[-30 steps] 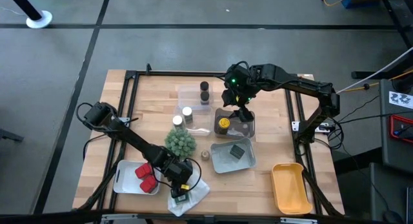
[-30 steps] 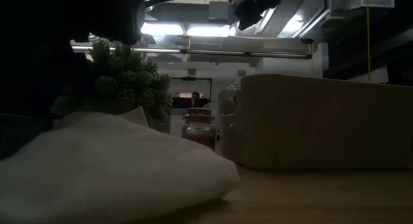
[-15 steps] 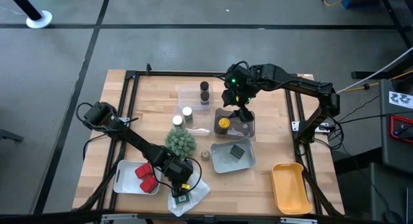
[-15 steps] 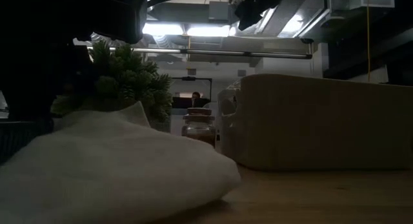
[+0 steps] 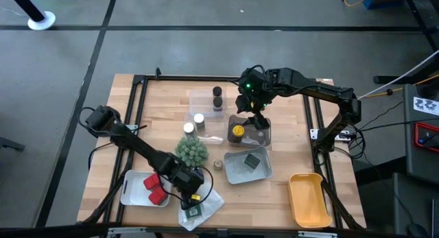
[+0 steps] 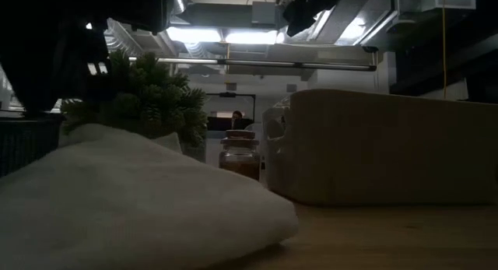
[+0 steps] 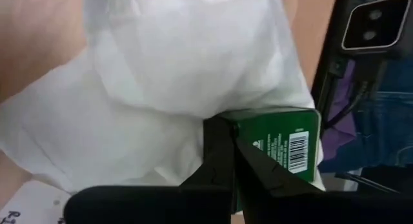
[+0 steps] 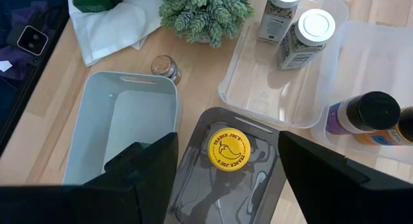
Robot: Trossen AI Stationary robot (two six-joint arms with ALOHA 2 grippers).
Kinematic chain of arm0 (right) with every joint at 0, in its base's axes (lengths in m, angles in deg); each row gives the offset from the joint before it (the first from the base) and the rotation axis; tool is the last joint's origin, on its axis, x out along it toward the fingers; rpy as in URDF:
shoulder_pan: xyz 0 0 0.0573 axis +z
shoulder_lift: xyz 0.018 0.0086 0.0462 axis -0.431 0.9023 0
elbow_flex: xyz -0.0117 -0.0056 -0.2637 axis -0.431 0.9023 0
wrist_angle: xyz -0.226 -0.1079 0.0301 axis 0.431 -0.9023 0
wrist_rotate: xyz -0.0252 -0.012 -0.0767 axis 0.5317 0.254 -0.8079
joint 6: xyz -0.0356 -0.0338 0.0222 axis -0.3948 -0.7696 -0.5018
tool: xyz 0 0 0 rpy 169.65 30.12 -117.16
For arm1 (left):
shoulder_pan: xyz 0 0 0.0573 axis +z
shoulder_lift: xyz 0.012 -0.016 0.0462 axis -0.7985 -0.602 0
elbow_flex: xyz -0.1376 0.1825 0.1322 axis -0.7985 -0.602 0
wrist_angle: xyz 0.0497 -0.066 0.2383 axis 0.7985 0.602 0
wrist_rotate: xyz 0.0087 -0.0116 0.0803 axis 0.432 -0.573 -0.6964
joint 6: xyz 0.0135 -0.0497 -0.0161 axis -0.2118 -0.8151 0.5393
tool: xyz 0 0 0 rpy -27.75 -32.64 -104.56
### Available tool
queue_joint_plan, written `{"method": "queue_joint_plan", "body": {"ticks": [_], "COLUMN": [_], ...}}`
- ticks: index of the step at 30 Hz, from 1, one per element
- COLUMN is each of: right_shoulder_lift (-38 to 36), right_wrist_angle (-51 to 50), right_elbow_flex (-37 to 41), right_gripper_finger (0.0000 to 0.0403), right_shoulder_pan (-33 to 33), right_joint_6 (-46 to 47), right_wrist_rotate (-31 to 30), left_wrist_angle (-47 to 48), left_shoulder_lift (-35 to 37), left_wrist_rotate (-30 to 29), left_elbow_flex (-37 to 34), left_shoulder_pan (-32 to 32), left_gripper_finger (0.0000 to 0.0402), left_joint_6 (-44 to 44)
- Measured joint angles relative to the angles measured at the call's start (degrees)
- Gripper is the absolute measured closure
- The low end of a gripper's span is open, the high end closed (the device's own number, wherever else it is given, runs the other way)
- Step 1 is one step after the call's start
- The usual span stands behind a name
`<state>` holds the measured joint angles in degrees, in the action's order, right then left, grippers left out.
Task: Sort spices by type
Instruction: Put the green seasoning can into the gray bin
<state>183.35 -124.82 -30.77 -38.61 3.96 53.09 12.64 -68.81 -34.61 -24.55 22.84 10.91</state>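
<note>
The green box (image 7: 271, 153) lies on the white cloth at the worktop's near edge, directly under the left claw (image 7: 232, 156), whose fingers are pressed together touching its edge, gripping nothing clearly. The right claw (image 8: 226, 179) hangs apart over the yellow-capped jar (image 8: 230, 150) in its grey tray (image 8: 193, 185), well away. Part of the box is hidden behind the fingers
</note>
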Motion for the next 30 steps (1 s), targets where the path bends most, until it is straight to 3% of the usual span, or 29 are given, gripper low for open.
{"method": "queue_joint_plan", "body": {"ticks": [14,20,30], "right_shoulder_lift": [0.00,-0.30,-3.73], "right_wrist_angle": [0.25,-2.85,-5.61], "right_elbow_flex": [0.00,-0.02,-0.02], "right_gripper_finger": [0.0136,0.0136,0.0136], "right_shoulder_pan": [0.00,-0.04,0.36], "right_joint_6": [0.00,0.15,6.01], "right_wrist_rotate": [0.12,0.09,-0.81], "left_wrist_angle": [0.26,3.24,-0.64], "left_shoulder_lift": [2.50,8.15,14.07], "left_wrist_rotate": [0.35,-1.89,-5.63], "left_elbow_flex": [0.00,0.00,0.07], "left_shoulder_pan": [0.45,2.07,7.30], "left_gripper_finger": [0.0401,0.0401,0.0396], "left_joint_6": [0.68,5.71,15.21]}}
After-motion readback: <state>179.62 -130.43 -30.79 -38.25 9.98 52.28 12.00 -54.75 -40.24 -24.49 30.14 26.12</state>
